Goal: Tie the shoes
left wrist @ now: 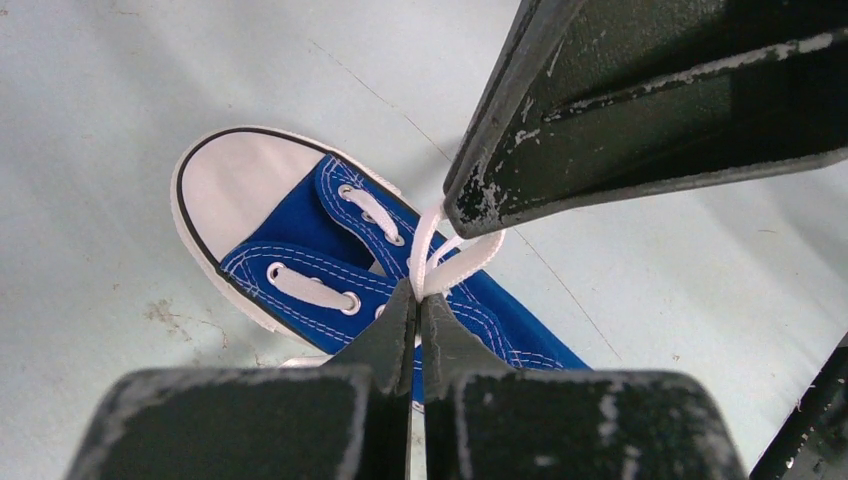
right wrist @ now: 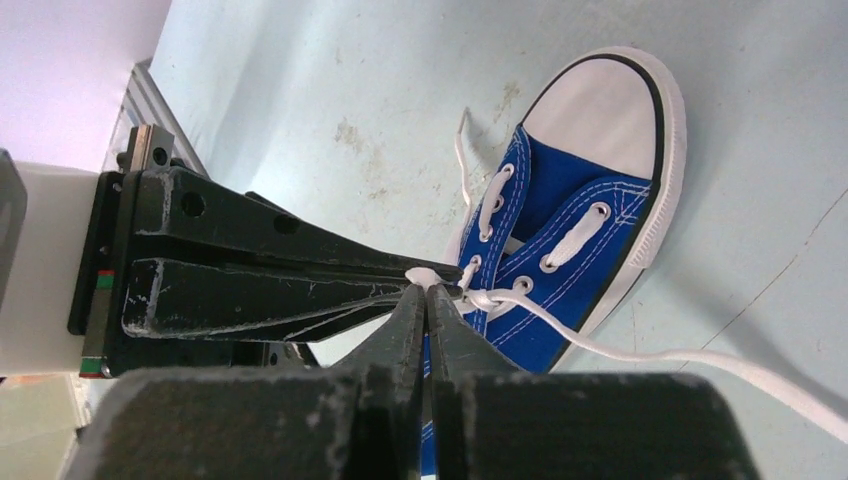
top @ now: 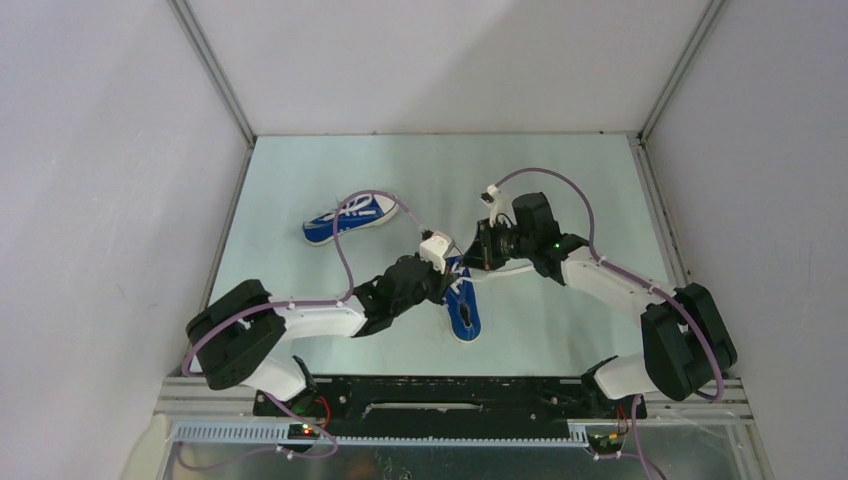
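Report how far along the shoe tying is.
Done: nothing finished that shows. The near shoe is laced but has no bow.
In hand: the left gripper and right gripper are both shut on its lace, with a small loop between them. One end trails loose on the table.
Left: finishing this knot, then the far shoe, whose laces are too small to judge.

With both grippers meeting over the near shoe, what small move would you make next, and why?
Probably open the right gripper and keep the left gripper shut: both look shut on the white lace above the shoe, with a small loop between them.
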Robot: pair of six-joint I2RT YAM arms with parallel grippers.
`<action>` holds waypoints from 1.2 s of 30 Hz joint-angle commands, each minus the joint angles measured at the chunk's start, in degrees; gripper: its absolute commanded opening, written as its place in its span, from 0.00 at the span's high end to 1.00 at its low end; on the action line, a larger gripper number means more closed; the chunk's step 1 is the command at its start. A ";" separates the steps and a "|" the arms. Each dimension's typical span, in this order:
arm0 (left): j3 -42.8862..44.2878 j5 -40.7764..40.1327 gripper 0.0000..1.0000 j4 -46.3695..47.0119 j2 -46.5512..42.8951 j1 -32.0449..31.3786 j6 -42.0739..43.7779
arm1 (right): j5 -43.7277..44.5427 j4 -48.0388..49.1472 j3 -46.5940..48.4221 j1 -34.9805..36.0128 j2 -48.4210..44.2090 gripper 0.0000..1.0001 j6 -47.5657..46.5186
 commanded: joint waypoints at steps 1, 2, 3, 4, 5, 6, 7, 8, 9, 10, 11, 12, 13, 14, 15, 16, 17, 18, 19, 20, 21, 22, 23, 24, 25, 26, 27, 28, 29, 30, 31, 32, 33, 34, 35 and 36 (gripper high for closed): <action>2.13 -0.47 1.00 1.64 -1.16 0.14 1.53 | -0.04 1.16 1.18 -1.17 -1.17 1.00 0.32; 2.06 -0.49 1.00 1.54 -1.00 0.19 1.46 | 0.58 0.91 1.18 -1.54 -1.48 1.00 0.34; 2.00 -0.56 1.00 1.48 -0.84 0.30 1.37 | 0.88 0.57 1.18 -1.81 -2.10 1.00 0.27; 1.81 -0.76 1.00 1.46 -0.69 0.36 1.21 | 1.30 0.39 1.18 -2.16 -2.61 1.00 0.28; 1.66 -1.24 1.00 1.66 -0.68 0.45 0.98 | 1.50 0.11 1.18 -2.34 -2.85 1.00 0.28; 1.32 -1.32 1.00 1.85 -0.74 0.57 0.84 | 1.78 -0.01 1.18 -2.63 -3.19 1.00 0.27; 1.20 -1.42 1.00 2.13 -0.79 0.77 0.64 | 1.87 -0.21 1.18 -2.70 -3.32 0.96 0.23; 0.99 -1.41 1.00 2.22 -0.87 0.86 0.62 | 1.96 -0.39 1.18 -2.83 -3.53 0.94 0.18; 0.92 -1.36 1.00 2.16 -0.95 1.04 0.59 | 2.10 -0.75 1.18 -2.85 -3.58 0.90 0.14; 0.86 -1.38 1.00 2.18 -1.04 1.21 0.60 | 2.16 -1.03 1.18 -2.88 -3.66 0.86 0.18; 0.82 -1.33 1.00 2.16 -1.12 1.21 0.65 | 2.45 -1.29 1.18 -2.92 -3.77 0.77 0.19; 0.81 -1.27 1.00 2.21 -1.18 1.35 0.79 | 2.78 -1.56 1.05 -2.95 -4.15 0.71 0.34; 0.81 -1.08 1.00 2.22 -1.18 1.37 0.88 | 3.95 -1.60 0.54 -2.95 -4.59 0.59 0.44; 0.85 -0.84 1.00 2.22 -1.10 1.45 1.05 | 5.24 -2.12 0.16 -2.91 -5.65 0.53 0.74; 0.88 -0.77 1.00 2.22 -1.06 1.46 1.14 | 9.27 -2.62 -0.70 -2.92 -6.48 0.42 0.99; 0.89 -0.49 1.00 2.25 -1.05 1.54 1.27 | 11.33 -3.44 -1.38 -2.98 -8.27 0.38 1.12; 0.78 -0.37 1.00 2.28 -1.03 1.60 1.29 | 17.16 -4.20 -2.51 -3.25 -9.11 0.33 1.27; 0.70 -0.33 1.00 2.46 -1.02 1.64 1.33 | 20.55 -6.45 -2.82 -3.41 -10.29 0.29 2.94; 0.54 -0.25 1.00 2.69 -0.98 1.69 1.32 | 27.44 -8.04 -3.00 -3.97 -10.79 0.28 5.87; 0.45 -0.06 1.00 2.91 -0.99 1.79 1.27 | 30.35 -11.38 -2.93 -4.34 -10.90 0.27 7.51; 0.39 0.11 1.00 3.05 -0.96 1.86 1.25 | 36.37 -13.40 -2.77 -4.69 -11.02 0.27 12.26; 0.37 0.34 1.00 3.18 -0.85 1.97 1.23 | 39.91 -17.51 -2.75 -4.66 -11.10 0.27 15.54; 0.37 0.44 1.00 3.27 -0.73 1.99 1.23 | 45.44 -19.46 -2.80 -4.17 -11.16 0.27 21.01; 0.32 0.64 1.00 3.58 -0.70 2.07 1.22 | 47.48 -22.85 -2.91 -3.61 -11.09 0.29 23.57; 0.24 0.68 1.00 3.78 -0.59 2.08 1.22 | 50.81 -24.24 -2.97 -2.30 -10.98 0.31 28.71; 0.13 0.83 1.00 4.37 -0.50 2.09 1.11 | 51.96 -26.86 -2.95 -1.66 -10.91 0.34 31.37; -0.22 0.95 1.00 4.75 -0.36 2.05 1.08 | 52.32 -27.65 -2.95 -0.68 -10.52 0.35 35.76; -0.41 1.08 1.00 5.64 -0.34 2.06 1.06 | 51.01 -28.06 -2.95 -0.01 -10.28 0.36 37.36; -0.82 1.11 1.00 6.09 -0.21 2.08 1.01 | 50.22 -27.88 -2.95 0.27 -9.68 0.36 40.82; -1.02 1.19 1.00 6.73 -0.18 2.09 1.04 | 48.88 -27.54 -2.97 0.91 -9.34 0.36 42.39; -1.32 1.17 1.00 7.13 -0.19 2.09 1.15 | 48.84 -27.13 -2.96 1.35 -8.46 0.36 45.55; -1.49 1.05 1.00 7.40 -0.21 2.09 1.23 | 49.96 -27.48 -2.73 2.36 -8.02 0.36 47.83; -1.95 1.01 1.00 8.29 -0.38 2.09 1.40 | 50.22 -27.16 -2.57 2.74 -7.16 0.36 50.77; -2.28 0.99 1.00 8.77 -0.48 2.05 1.49 | 50.09 -26.61 -2.46 3.35 -6.71 0.36 51.81; -2.76 1.09 1.00 9.46 -0.73 2.03 1.77 | 49.93 -25.85 -2.44 3.54 -5.61 0.36 54.32; -2.91 1.08 1.00 9.67 -0.79 2.08 1.85 | 49.22 -25.47 -2.42 3.74 -5.01 0.35 55.60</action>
